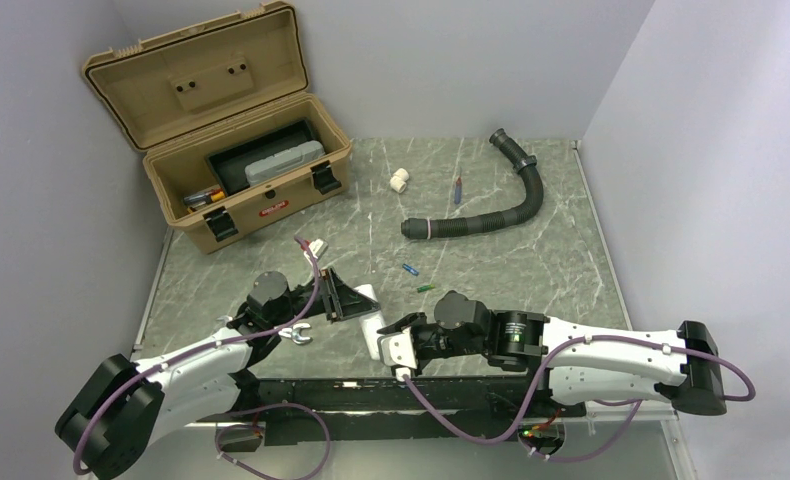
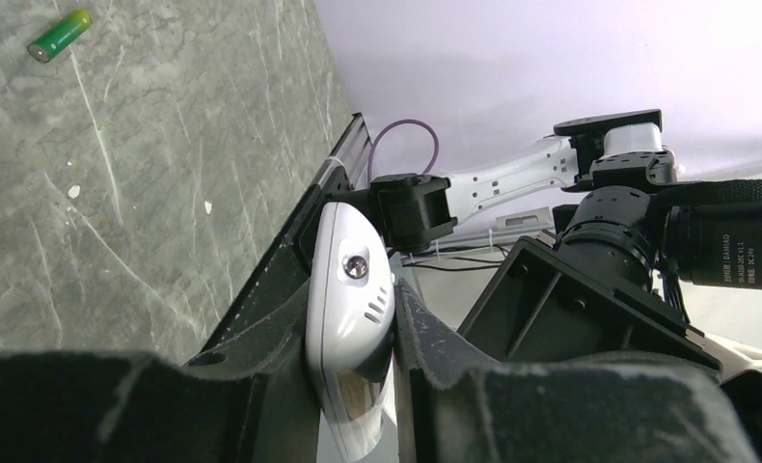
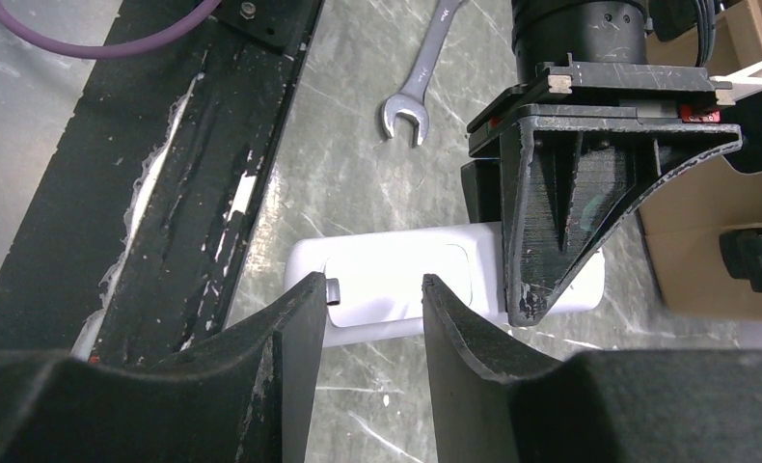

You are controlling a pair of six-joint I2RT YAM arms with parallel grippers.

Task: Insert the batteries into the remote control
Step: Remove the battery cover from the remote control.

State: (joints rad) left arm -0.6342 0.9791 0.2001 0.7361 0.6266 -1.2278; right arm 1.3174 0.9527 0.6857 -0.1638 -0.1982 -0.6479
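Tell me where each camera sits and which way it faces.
Top external: above and behind the bases, looking down on the table; left arm and right arm show.
Left wrist: looks along the left gripper, shut on the remote control; right arm behind.
Right wrist: looks down past the open right gripper at the remote control.
Shared: all three show the remote control.

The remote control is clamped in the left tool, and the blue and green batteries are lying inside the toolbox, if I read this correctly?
Not quite. The remote control is clamped in the left tool, but the blue battery and the green battery lie on the table, not inside the toolbox; the top external view shows it.
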